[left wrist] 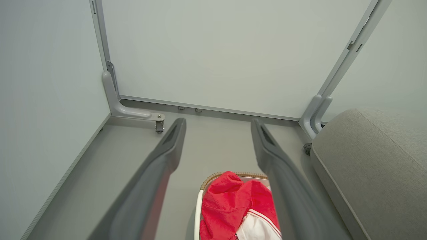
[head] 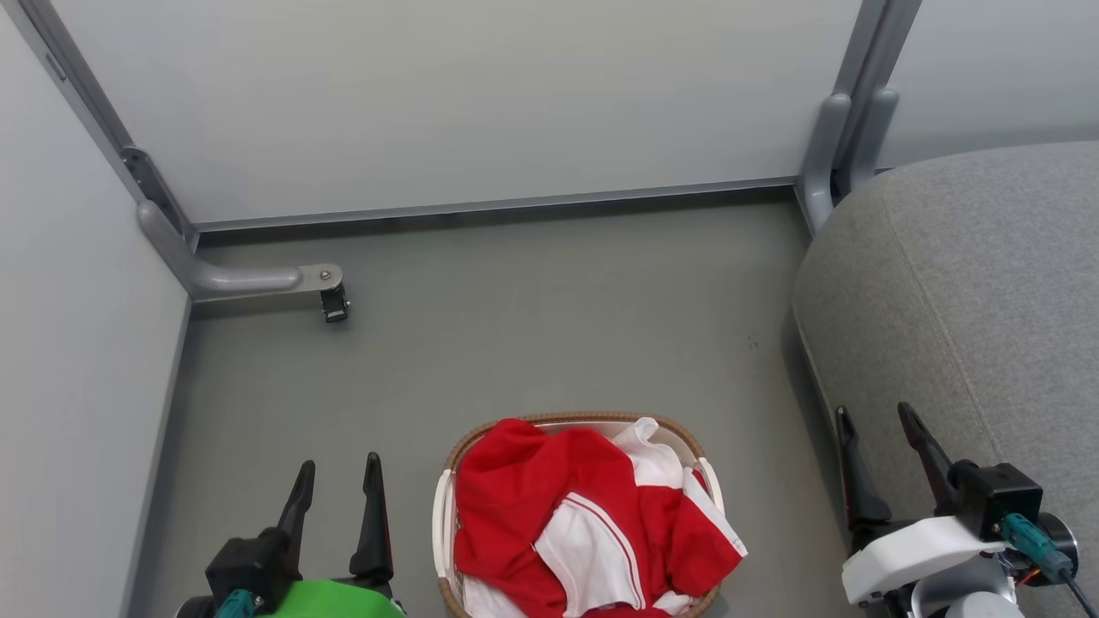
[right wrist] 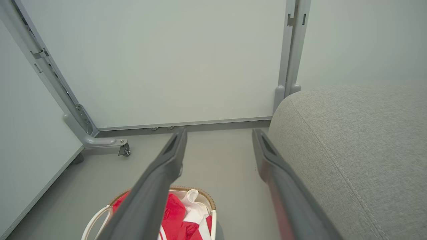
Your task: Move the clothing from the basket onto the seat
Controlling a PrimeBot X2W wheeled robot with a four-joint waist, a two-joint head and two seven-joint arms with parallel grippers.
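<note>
Red clothing with white panels and striped trim lies heaped in the white basket with a brown woven rim, on the floor at the bottom centre of the head view. My left gripper stands open left of the basket, nothing between its fingers. My right gripper stands open to the basket's right, beside the edge of the grey seat. The left wrist view looks down on the clothing, the basket rim and the seat. The right wrist view has the clothing, basket and seat.
Pale partition panels close the space at the back and left. A grey metal foot with a castor juts onto the floor at the back left. A grey post stands at the back corner by the seat. Grey floor stretches beyond the basket.
</note>
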